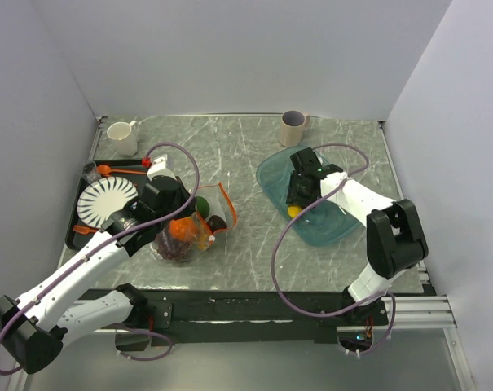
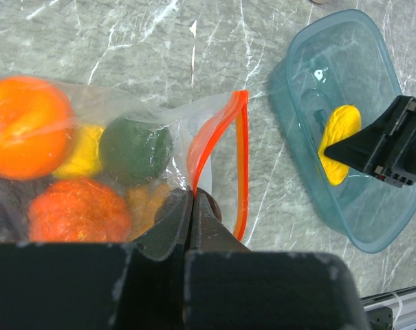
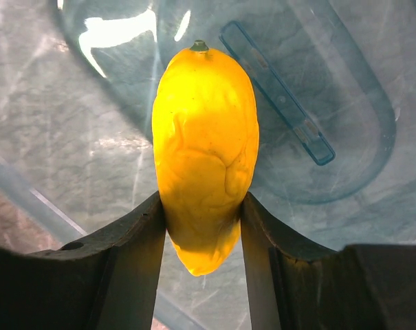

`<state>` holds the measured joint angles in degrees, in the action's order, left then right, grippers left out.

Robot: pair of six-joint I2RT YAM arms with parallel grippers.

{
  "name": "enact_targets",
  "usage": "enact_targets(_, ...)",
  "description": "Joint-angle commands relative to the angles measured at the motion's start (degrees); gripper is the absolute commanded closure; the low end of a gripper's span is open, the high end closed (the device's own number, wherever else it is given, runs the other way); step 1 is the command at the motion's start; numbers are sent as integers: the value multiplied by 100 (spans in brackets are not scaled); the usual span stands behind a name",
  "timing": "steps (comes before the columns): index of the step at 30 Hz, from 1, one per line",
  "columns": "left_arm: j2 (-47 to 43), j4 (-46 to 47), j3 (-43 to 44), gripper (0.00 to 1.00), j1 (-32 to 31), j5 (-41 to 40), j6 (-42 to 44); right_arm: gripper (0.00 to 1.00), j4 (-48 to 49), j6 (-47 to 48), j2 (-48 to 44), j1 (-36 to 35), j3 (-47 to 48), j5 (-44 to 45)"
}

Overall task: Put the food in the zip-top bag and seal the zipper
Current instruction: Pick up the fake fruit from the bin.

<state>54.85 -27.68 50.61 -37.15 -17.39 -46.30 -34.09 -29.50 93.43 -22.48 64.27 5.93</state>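
Left gripper (image 2: 194,198) clenched on the rim of the zip-top bag (image 2: 135,103) beside its orange-red zipper (image 2: 243,158), apparently propping the mouth open toward the teal container (image 2: 362,27). There the right gripper (image 3: 202,203) grasps a yellow lemon-like fruit (image 3: 204,130) by its lower end, probably to carry it across. The bag lies left of centre on the table (image 1: 246,155), already holding an orange (image 2: 25,127) and a green avocado (image 2: 135,148). Its near part is cut off, and no slider tab can be made out.
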Motion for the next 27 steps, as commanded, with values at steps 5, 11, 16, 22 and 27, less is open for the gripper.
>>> enact_targets(5,-62,140,239,99,32,69,16,87,-177,102,-632,24,253,-189)
enact_targets(11,-71,158,221,99,23,78,-1,98,-212,137,-782,33,279,-286)
enact_targets(16,-97,166,204,99,32,69,7,100,-204,198,-905,33,288,-374)
enact_targets(22,-80,236,160,99,23,77,-10,100,182,75,-1300,33,95,-1110)
enact_targets(27,-10,202,203,99,23,104,-19,100,841,-12,-1617,-37,-116,-2525)
